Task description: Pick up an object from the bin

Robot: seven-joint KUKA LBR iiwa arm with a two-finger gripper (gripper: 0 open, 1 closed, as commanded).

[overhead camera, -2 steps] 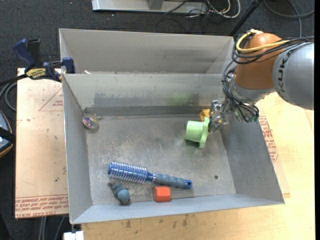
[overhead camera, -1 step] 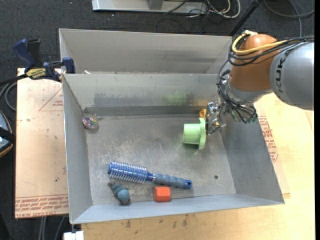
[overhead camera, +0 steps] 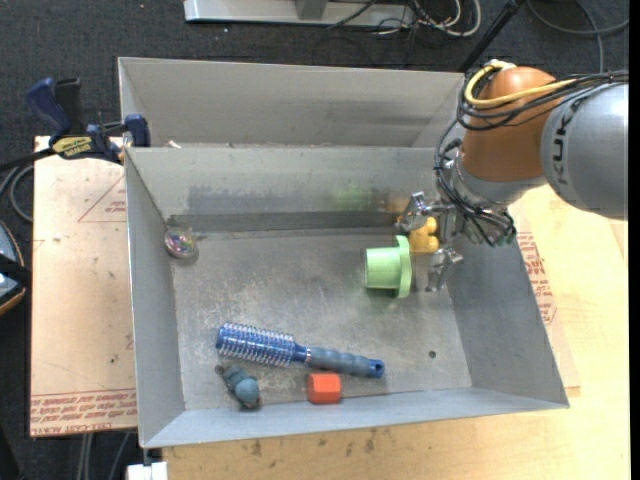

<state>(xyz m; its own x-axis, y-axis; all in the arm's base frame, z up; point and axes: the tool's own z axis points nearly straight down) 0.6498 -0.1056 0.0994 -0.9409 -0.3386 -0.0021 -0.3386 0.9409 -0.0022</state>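
Jaws of the gripper (overhead camera: 427,239) stand apart, one finger toward the far wall of the bin (overhead camera: 300,193), the other toward the near wall. Brush (overhead camera: 290,350) lies well apart from the jaws, near-left in the view, handle pointing right. Green roll (overhead camera: 385,268) sits just beside the jaws on the view's left. Yellow piece (overhead camera: 426,233) lies between the fingers; contact cannot be confirmed. Judgement: closing along the present line should take the yellow piece, and the roll may be nudged.
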